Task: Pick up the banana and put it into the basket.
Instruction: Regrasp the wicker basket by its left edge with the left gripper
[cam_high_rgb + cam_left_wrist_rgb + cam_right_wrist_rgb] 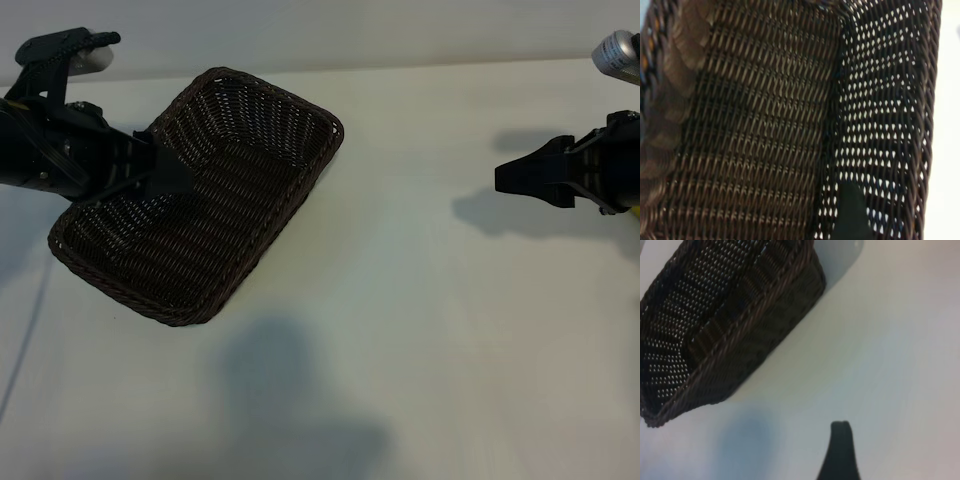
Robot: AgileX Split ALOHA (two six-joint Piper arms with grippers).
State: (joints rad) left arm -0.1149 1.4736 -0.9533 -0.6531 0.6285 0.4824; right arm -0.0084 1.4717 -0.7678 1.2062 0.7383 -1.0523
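Banana: none is seen in any view; basket, stiff dark wicker, lies under the left gripper, both it and the right gripper wide-parted, nothing held.

Left gripper: at nine o'clock, jaws parted, pointing inward. Right gripper: at three o'clock, jaws parted, empty.

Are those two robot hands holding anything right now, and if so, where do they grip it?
Nothing is held. The left hand hangs open over the basket; the right hand hangs open over the bare table. No banana is in view.
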